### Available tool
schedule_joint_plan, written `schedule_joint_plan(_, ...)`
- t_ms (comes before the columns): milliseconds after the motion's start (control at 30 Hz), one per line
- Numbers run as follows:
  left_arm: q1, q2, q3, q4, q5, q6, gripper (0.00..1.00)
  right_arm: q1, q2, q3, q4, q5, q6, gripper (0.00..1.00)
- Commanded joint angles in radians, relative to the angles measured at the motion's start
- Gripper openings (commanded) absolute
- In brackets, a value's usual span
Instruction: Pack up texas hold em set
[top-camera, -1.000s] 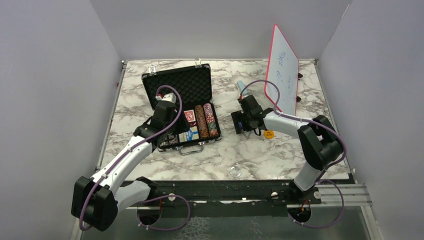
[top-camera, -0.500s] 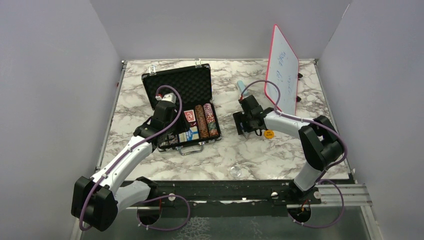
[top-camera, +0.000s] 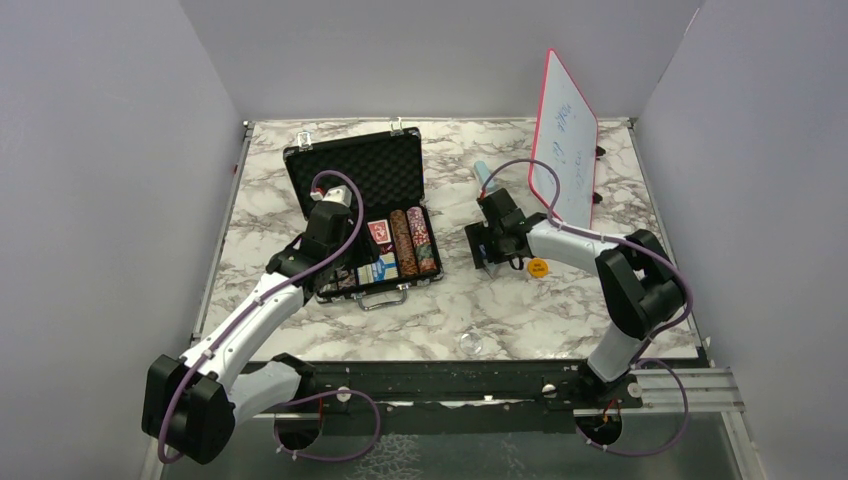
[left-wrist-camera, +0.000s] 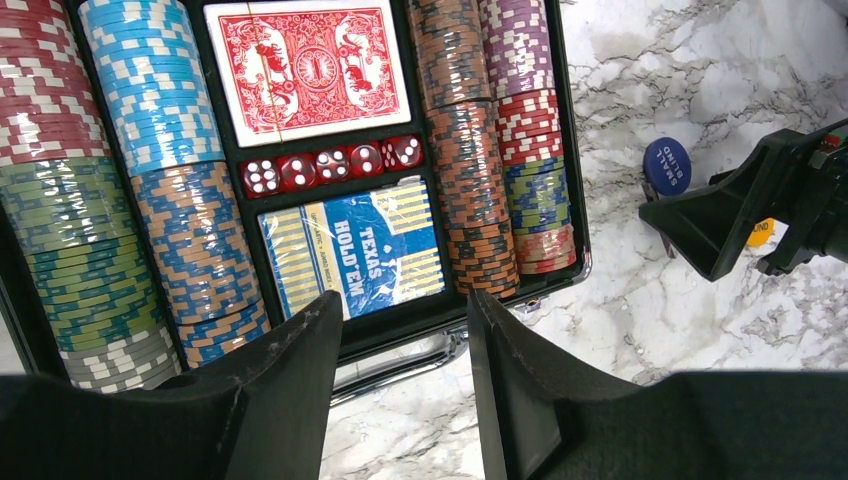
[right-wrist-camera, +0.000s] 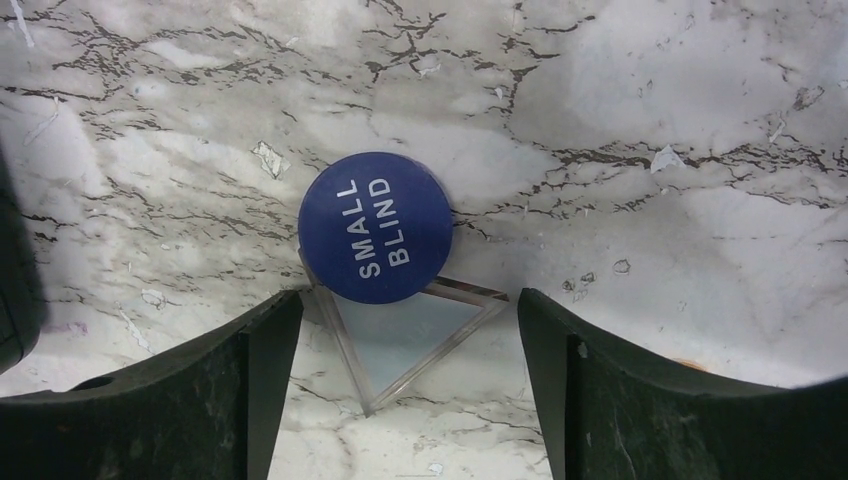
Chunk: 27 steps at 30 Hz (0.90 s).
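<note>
Getting bright, even light from overhead on the marble desk (top-camera: 450, 300) in the top view, nothing blowing out. Throwing only soft, short shadows under the arms and beside the whiteboard (top-camera: 565, 135). Picking up some sheen off the plastic wrap on the blue card deck (left-wrist-camera: 355, 245). Going soft and murky up close on the left claw (left-wrist-camera: 403, 310), same deal on the right claw (right-wrist-camera: 407, 305), with wide-angle bending toward the edges. Reading crisp on the small blind button (right-wrist-camera: 375, 227), lettering and all.

left arm (top-camera: 250, 310) & right arm (top-camera: 568, 241): white links, blk joints, purple cables.
</note>
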Motion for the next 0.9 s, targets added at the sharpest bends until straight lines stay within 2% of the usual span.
schedule_joint_plan(0, -0.006, -0.021, -0.006, 0.024, 0.016, 0.005, 0.52, -0.003, 0.044, -0.005, -0.055, 0.002, -0.002, 0.78)
schedule_joint_plan(100, -0.006, -0.022, -0.004, 0.025, 0.015, 0.005, 0.52, -0.003, 0.037, -0.005, -0.053, -0.037, -0.012, 0.64)
schedule_joint_plan(200, -0.006, -0.027, -0.001, 0.021, 0.014, 0.005, 0.52, -0.003, 0.022, -0.001, -0.062, -0.048, -0.008, 0.60)
schedule_joint_plan(500, -0.006, -0.063, 0.025, -0.003, -0.036, 0.015, 0.52, 0.043, -0.125, 0.015, -0.137, -0.121, 0.055, 0.59)
schedule_joint_plan(700, -0.006, -0.093, 0.057, -0.027, -0.119, 0.021, 0.52, 0.171, -0.185, 0.080, -0.149, -0.137, 0.141, 0.58)
schedule_joint_plan(867, -0.006, -0.141, 0.093, -0.058, -0.235, 0.017, 0.52, 0.314, -0.117, 0.213, -0.130, -0.077, 0.182, 0.58)
